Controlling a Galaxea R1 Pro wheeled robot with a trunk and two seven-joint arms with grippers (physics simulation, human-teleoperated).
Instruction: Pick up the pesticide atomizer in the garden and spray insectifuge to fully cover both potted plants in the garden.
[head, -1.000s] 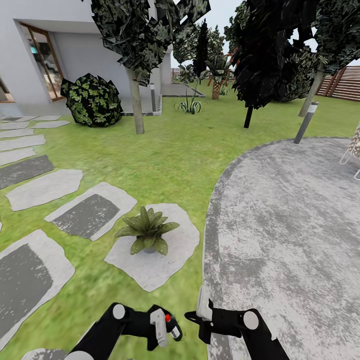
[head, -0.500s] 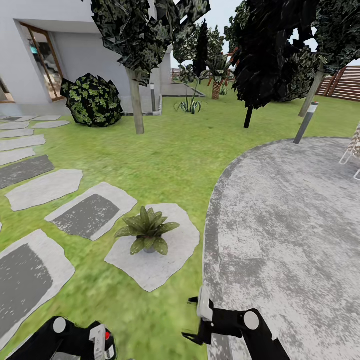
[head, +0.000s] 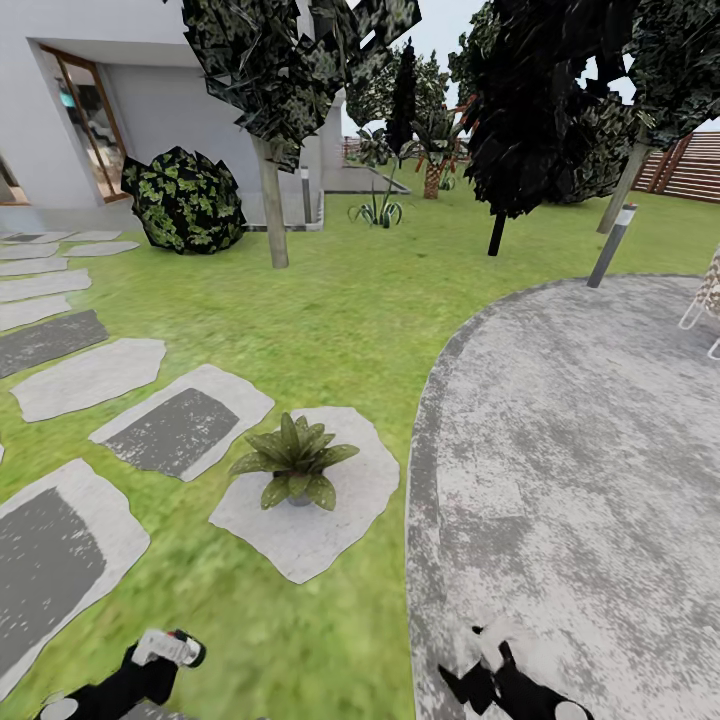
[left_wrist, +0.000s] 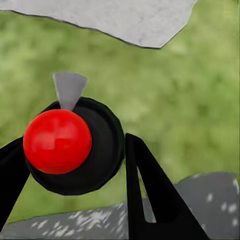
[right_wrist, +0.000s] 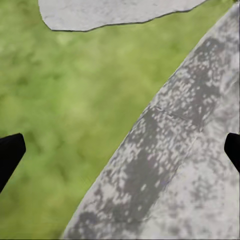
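Observation:
One potted plant (head: 295, 462), a rosette of broad green leaves in a small grey pot, stands on a pale stepping stone (head: 330, 520) in the lawn ahead of me. The other potted plant is out of view. At the head view's bottom left, my left gripper (head: 150, 668) is shut on the pesticide atomizer (head: 168, 647). In the left wrist view the atomizer's red spray head (left_wrist: 57, 141) and dark body (left_wrist: 102, 152) sit between the black fingers (left_wrist: 150, 200). My right gripper (head: 482, 668) hangs low over the patio's edge, and its fingertips (right_wrist: 10, 152) stand wide apart and open.
The round grey patio (head: 580, 450) spreads to the right, with a grey lamp post (head: 610, 245) at its far edge and a white chair (head: 705, 300). Flat stepping stones (head: 175, 430) lie on the left. A bush (head: 185, 200), tree trunks (head: 272, 205) and a slatted fence (head: 695, 165) stand beyond.
Both arms have dropped toward the bottom of the head view. The left gripper carried the atomizer down and to the left. The right gripper sank lower, over the patio's edge.

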